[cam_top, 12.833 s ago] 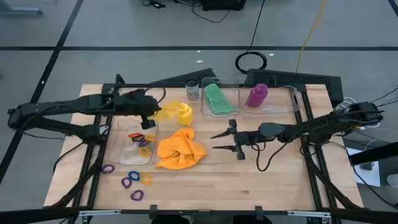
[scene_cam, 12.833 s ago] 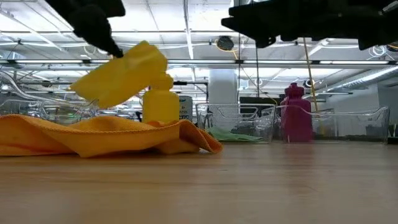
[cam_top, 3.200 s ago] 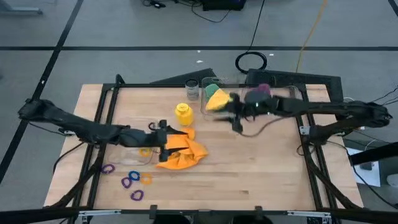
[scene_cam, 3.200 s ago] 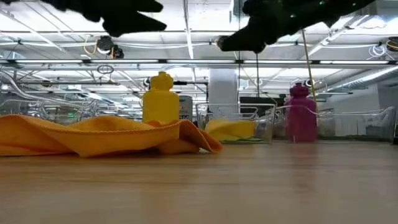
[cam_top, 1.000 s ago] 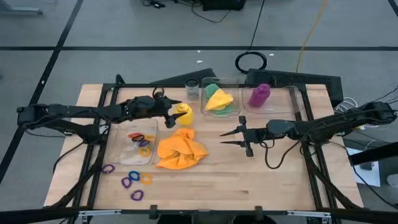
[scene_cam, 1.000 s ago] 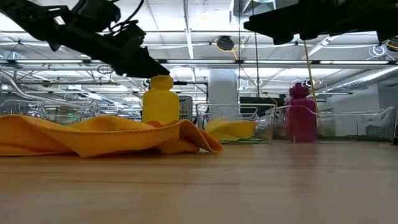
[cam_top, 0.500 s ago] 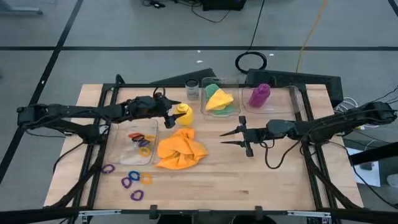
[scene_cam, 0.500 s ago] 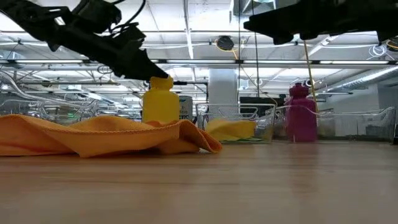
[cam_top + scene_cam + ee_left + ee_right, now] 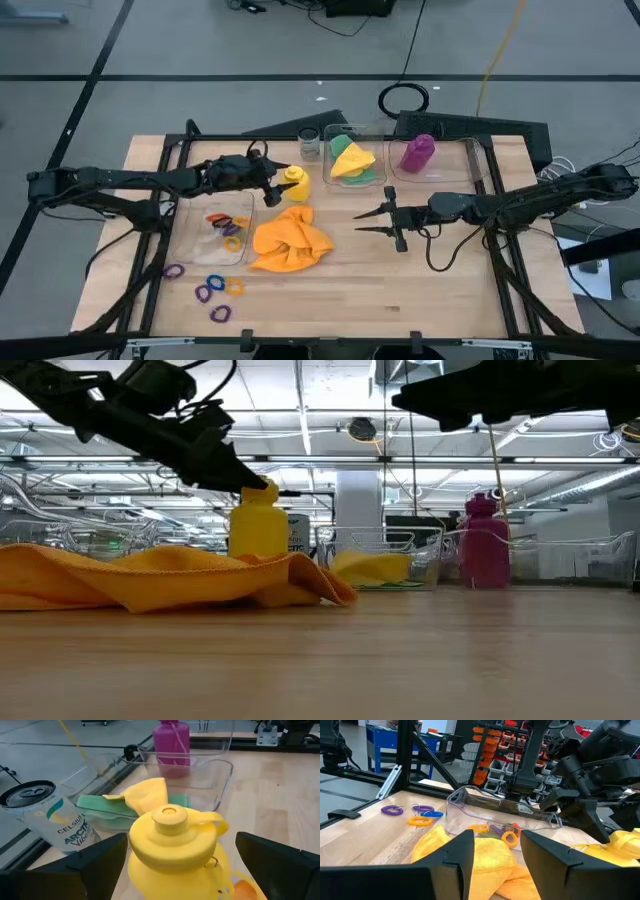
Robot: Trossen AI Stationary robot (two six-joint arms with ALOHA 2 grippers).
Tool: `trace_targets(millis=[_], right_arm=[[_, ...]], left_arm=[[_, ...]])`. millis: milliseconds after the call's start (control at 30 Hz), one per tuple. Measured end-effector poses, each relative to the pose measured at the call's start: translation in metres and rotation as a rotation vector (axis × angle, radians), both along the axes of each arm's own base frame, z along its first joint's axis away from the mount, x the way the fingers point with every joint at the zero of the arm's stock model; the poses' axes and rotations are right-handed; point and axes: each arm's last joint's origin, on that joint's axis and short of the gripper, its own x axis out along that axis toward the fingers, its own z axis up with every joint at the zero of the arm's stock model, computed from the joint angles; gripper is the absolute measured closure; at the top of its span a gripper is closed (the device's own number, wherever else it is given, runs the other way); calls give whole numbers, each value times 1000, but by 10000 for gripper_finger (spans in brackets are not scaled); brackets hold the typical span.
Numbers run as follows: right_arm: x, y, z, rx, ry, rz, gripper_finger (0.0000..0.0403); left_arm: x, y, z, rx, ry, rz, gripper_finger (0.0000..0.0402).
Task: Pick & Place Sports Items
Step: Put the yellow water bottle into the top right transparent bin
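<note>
- Left gripper (image 9: pixel 273 187): fingers (image 9: pixel 280 862) spread wide, one on each side of the yellow bottle's (image 9: pixel 294 183) cap, not closed on it. A second ago they stood at the cap as they do now.
- Yellow bottle upright on the table (image 9: pixel 420 290), just at 12 o'clock of the orange cloth (image 9: pixel 290 240); unmoved from the earlier frame.
- Right gripper (image 9: pixel 372 220): fingers parted and empty, hovering over bare table at 3 o'clock of the orange cloth; same pose as a second ago.
- Yellow cloth (image 9: pixel 352 157) lies on the green cloth (image 9: pixel 366 175) in a clear box (image 9: pixel 330 178) at the table's 12 o'clock edge.
- Purple bottle (image 9: pixel 415 153) stands in the next clear box (image 9: pixel 472 165), at 3 o'clock of the first.
- Can (image 9: pixel 50 815) just beside the cloth box.
- Elastic rings (image 9: pixel 207 290) loose on the table at 7 o'clock of the orange cloth; more rings (image 9: pixel 228 227) in a clear tray (image 9: pixel 192 240).
</note>
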Motion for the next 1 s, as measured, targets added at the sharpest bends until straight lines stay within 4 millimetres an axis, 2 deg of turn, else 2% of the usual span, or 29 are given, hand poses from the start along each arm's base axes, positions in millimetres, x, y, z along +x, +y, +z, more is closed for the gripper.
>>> trace_targets(millis=[300, 667, 1000], right_arm=[[0, 0, 0, 0, 0, 0, 289], [0, 0, 0, 0, 0, 0, 289], [0, 0, 0, 0, 0, 0, 289]], left_arm=[[0, 0, 0, -3, 3, 1, 95], [0, 0, 0, -6, 1, 3, 203], [0, 0, 0, 2, 1, 0, 205]])
